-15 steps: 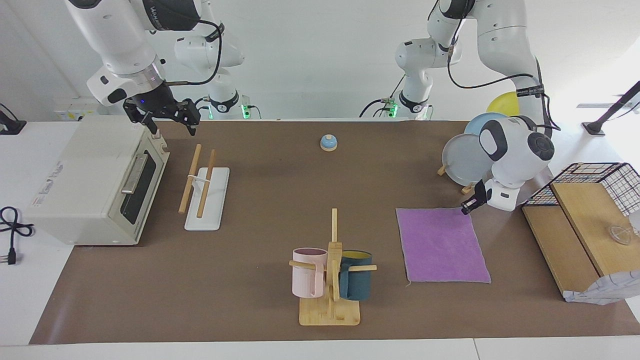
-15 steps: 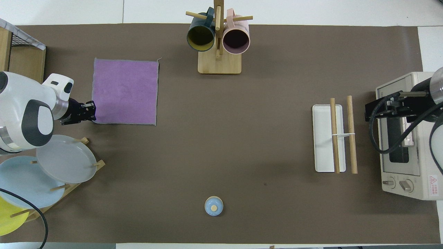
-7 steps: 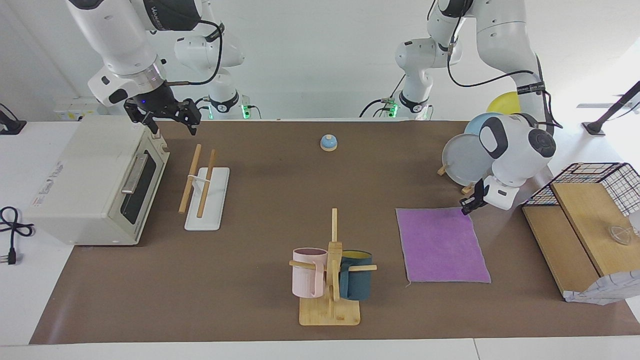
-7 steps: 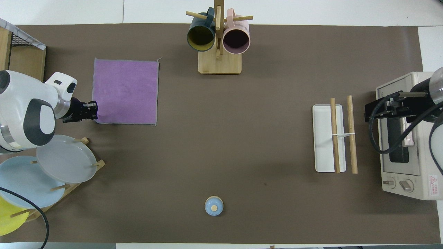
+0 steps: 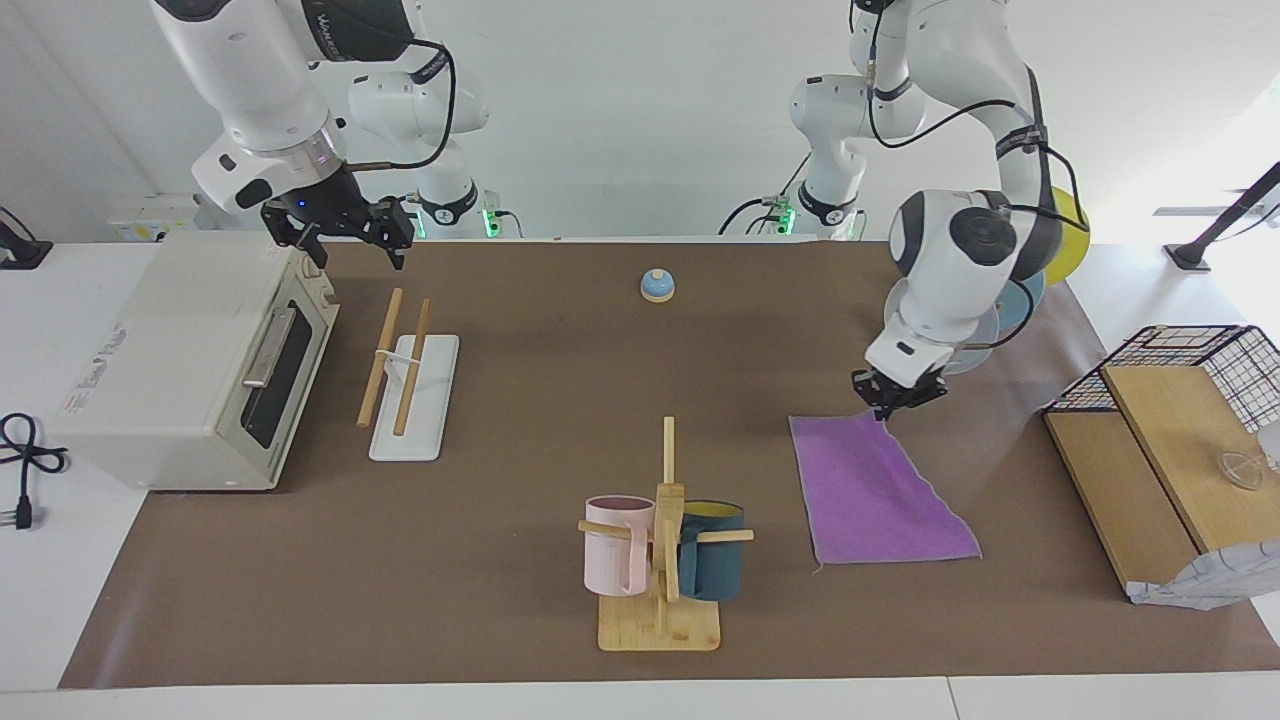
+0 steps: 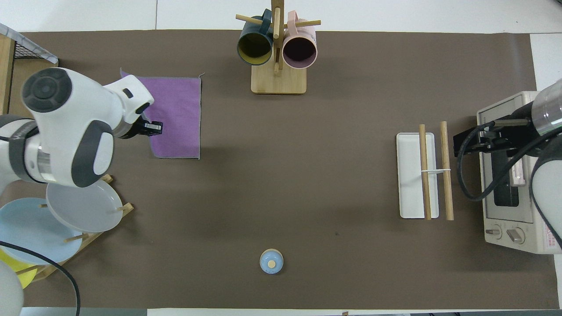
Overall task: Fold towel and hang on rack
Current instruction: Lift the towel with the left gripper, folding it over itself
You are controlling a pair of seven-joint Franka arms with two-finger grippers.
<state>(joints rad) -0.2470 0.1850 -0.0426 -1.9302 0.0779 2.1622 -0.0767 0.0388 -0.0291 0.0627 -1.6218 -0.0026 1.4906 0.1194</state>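
Observation:
The purple towel lies on the brown mat toward the left arm's end of the table; it also shows in the overhead view. My left gripper is shut on the towel's corner nearest the robots and holds it raised and drawn in over the cloth, so that end looks narrower. In the overhead view the left gripper and its arm cover part of the towel. The rack, two wooden rods over a white base, stands toward the right arm's end. My right gripper is open and empty, up beside the rack.
A toaster oven stands beside the rack. A wooden peg stand with two mugs stands between towel and rack, farther from the robots. A blue bell sits near the robots. A plate holder and a wire basket on wooden boxes flank the towel.
The left gripper has taken the towel's near corner, lifted it and carried it toward the table's middle. The left arm has swung over the towel. The right gripper has shifted slightly.

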